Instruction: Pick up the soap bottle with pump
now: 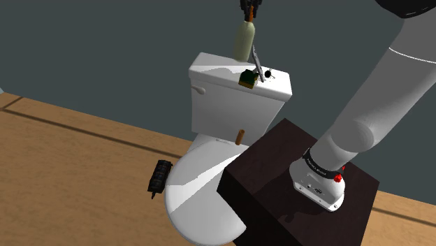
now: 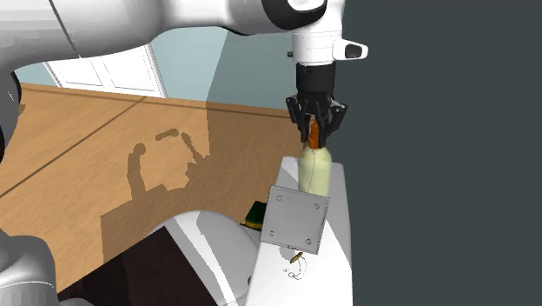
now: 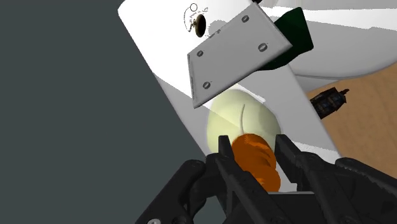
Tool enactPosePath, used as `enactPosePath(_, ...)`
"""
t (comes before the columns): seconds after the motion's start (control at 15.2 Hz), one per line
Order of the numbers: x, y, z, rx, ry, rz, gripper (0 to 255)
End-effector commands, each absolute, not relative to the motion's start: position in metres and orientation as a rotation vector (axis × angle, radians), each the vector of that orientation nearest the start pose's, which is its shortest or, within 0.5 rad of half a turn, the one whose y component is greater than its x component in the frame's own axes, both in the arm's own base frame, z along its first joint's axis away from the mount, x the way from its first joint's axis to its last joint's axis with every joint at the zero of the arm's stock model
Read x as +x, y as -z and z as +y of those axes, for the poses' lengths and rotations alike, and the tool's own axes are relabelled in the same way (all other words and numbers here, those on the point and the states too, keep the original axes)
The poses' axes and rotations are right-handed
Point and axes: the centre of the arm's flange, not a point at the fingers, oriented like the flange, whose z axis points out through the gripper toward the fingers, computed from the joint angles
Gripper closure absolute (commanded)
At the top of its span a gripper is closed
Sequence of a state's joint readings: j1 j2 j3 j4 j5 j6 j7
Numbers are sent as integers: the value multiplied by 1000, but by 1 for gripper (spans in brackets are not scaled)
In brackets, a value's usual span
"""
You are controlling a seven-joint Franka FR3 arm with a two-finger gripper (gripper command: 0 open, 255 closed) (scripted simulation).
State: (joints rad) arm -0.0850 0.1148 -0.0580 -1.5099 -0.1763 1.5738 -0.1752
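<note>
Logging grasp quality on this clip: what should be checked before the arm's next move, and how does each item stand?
1. Fingers clasp the orange pump top of the soap bottle: ok.
2. Gripper sits directly above the bottle: ok.
3. Bottle stands roughly upright: ok.
4. Bottle's base is off the toilet tank: cannot tell.
5. Clearance from the tilted grey plate close by the bottle: cannot tell.
6. Dark green object stands apart from the bottle: ok.
</note>
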Motion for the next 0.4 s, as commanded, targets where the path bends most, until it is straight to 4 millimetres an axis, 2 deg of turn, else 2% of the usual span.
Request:
enactPosePath(0.0, 580, -599, -100, -3311, -131, -62, 255)
enactPosePath(0.2, 580, -615, -100, -3311, -131, -62, 255)
enactPosePath(0.33, 580, -616, -100, -3311, -131, -62, 255)
